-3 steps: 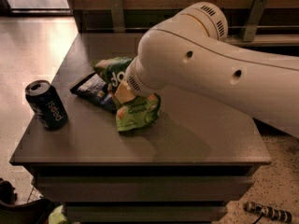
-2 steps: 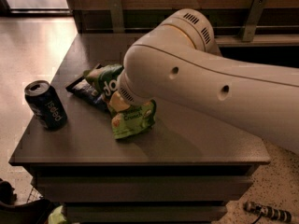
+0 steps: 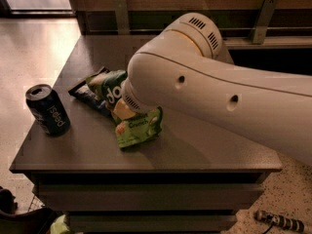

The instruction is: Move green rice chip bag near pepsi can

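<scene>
The green rice chip bag lies on the grey table near its middle front, partly under my arm. My gripper is at the end of the big white arm, right at the bag's middle, and the arm hides most of it. The pepsi can stands upright at the table's left front, a short way to the left of the bag.
A dark blue snack bag lies just behind the rice chip bag, between it and the can. The white arm spans the table's right half. A wall rail runs behind.
The arm has swung left and forward. The green rice chip bag has shifted a little left and toward the table's front with it. The can has not moved.
</scene>
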Controlling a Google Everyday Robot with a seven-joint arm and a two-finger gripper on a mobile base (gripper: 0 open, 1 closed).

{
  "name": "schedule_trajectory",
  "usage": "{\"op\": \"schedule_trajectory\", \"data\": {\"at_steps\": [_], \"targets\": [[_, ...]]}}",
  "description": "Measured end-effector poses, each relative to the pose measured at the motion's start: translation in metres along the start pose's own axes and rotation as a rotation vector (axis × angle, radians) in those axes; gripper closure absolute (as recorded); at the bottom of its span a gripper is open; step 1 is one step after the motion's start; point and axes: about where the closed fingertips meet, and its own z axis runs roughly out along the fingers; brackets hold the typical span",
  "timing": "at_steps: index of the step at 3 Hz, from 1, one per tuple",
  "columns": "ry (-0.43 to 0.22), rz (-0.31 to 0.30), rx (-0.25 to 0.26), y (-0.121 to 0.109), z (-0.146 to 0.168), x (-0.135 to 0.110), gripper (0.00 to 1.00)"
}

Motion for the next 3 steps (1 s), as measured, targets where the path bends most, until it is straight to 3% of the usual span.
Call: {"op": "schedule_trajectory", "data": {"at_steps": [3], "targets": [[0.003,-0.001,-0.002,0.0000,0.0000,-0.0009,0.20]]}}
